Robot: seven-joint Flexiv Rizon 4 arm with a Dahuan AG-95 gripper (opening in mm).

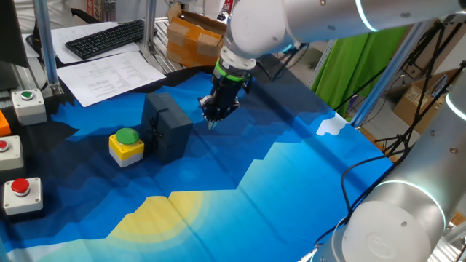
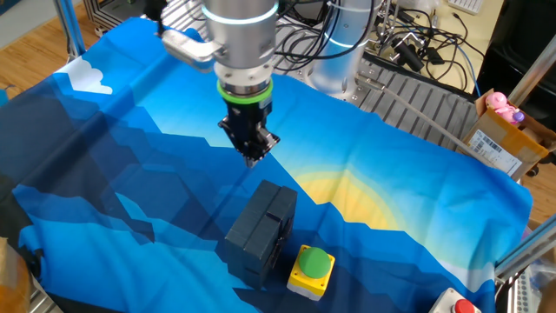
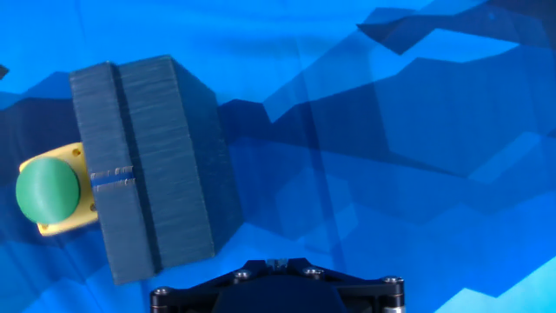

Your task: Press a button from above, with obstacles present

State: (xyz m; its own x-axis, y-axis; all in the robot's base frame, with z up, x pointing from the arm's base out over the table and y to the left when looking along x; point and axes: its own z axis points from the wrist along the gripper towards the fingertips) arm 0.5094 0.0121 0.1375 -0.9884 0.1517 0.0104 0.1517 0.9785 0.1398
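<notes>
The pincer [image 1: 215, 116] hangs above the bench [image 1: 291, 182], its dark fingers pointing down at the blue patterned cloth [image 2: 130, 165] and holding nothing; the fingertips are pressed together. In the hand view only the black edge of the pincer's body [image 3: 278, 291] shows at the bottom of the frame.

Near the pincer, and lower than it, stands the dark grey rectangular block [image 1: 168, 125], upright on the cloth with a groove running along its top face [image 3: 122, 165]. The pincer is off to one side of the block, not over it.

Just beyond the block, on its far side from the pincer, sits the round green dome button [image 1: 127, 136] on its small yellow box [image 2: 310, 275]. The box is just beside the block, which rises higher than it.

At the bench's edge, well apart, are grey boxes: one with a green button [image 1: 28, 94], two with red buttons [image 1: 20, 186].
</notes>
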